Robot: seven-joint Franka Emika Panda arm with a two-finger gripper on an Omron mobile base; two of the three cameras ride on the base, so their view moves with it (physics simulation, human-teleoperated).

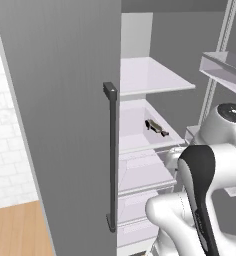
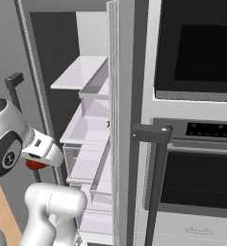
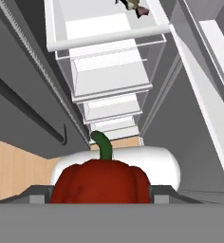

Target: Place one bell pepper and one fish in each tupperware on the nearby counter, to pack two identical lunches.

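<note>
A red bell pepper (image 3: 100,184) with a green stem sits between the gripper (image 3: 102,192) fingers, held close to the camera. Beyond it, white fridge shelves (image 3: 109,71) recede, with a small dark fish (image 3: 133,5) on the farthest one.

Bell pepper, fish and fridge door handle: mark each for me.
bell pepper (image 3: 100,182): hand view, on its red body between the fingers.
fish (image 1: 156,127): left base view, mid-body, on the fridge shelf.
fridge door handle (image 1: 111,160): left base view, mid-bar.
</note>
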